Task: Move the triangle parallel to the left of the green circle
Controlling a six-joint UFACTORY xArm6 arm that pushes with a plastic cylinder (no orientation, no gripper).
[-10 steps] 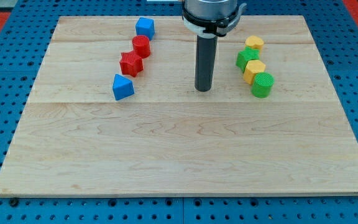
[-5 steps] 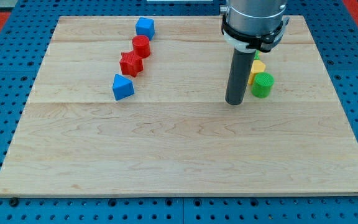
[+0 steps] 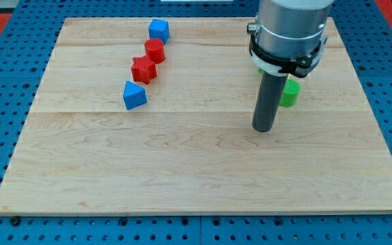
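Toward the tabletop's [image 3: 182, 170] top-left corner I see a slanting line of four blocks. The blue triangle [image 3: 134, 95] sits lowest and furthest left, well apart from everything on the right side. Just up from it is the red star [image 3: 143, 69], touching the red cylinder [image 3: 155, 50], and the blue cube [image 3: 158, 29] lies nearest the top edge. Moving right, my tip [image 3: 263, 128] rests on bare wood right of centre, touching no block; the rod has no hand, so nothing is held. Just beyond the rod, toward the right edge, the green circle [image 3: 289, 93] shows partly, its left side hidden by the rod. Any other blocks there are covered by the arm, save a bit of the green star at its left edge.
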